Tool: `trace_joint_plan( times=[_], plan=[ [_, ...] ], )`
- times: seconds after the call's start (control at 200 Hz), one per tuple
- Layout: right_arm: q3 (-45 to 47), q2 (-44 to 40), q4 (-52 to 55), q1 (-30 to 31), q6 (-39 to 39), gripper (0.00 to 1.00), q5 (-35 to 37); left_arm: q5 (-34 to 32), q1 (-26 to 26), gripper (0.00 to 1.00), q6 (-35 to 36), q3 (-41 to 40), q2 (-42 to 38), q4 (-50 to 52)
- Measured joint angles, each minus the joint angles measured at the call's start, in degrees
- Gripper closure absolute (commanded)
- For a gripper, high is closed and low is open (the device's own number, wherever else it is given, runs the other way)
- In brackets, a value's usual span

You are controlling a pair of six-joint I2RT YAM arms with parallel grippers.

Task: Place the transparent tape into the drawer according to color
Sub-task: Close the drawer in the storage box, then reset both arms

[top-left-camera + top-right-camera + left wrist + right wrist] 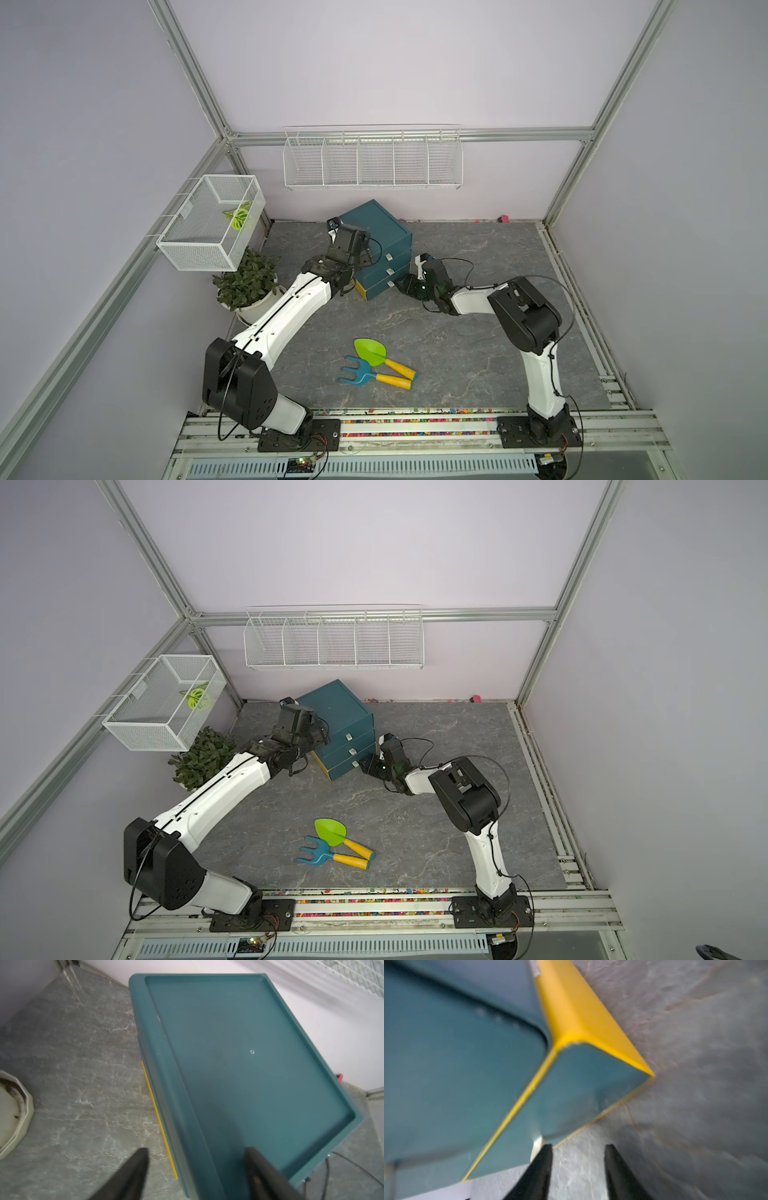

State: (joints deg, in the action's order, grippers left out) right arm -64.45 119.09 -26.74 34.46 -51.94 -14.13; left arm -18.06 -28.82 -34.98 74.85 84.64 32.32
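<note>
- In both top views the cabinet (374, 230) (336, 708) stands at the back of the surface (478, 332). Its three drawers (384, 272) are shut. The left pincer (348, 286) is at its left side and the right pincer (402, 286) by the bottom drawer. A shovel (370, 351) lies near the front.
- Left wrist: the left pincer (197, 1150) is spread wide and empty, straddling the cabinet's top rim.
- Right wrist, blurred: the right pincer (578, 1146) is parted and empty, beside a white handle (537, 1144).
- Where the tape is, I cannot tell.
</note>
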Motion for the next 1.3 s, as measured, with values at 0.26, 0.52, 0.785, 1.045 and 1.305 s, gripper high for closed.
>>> trace_joint_plan(
  times=[0.26,0.52,0.785,1.045,1.305],
  plan=[
    [11.85,-21.84,2.84,0.00,3.39,0.39,2.58,1.79,0.00,0.00,1.64,-4.11,-12.02,3.54],
    [18.97,-36.96,13.03,0.00,8.57,0.31,9.35,-0.70,0.00,0.00,5.81,-21.94,-29.90,-0.61],
    [20.13,-40.46,22.03,-0.04,11.65,0.21,17.11,-6.71,0.00,0.00,12.85,-34.49,-33.48,-9.44],
    [19.80,-42.03,26.56,-0.07,12.92,0.17,23.67,-14.21,5.22,0.00,24.98,-43.43,-30.25,-29.46],
    [18.93,-42.49,28.33,-0.07,13.92,0.17,27.98,-11.93,14.86,0.01,31.91,-47.50,-17.40,-52.48]
  ],
)
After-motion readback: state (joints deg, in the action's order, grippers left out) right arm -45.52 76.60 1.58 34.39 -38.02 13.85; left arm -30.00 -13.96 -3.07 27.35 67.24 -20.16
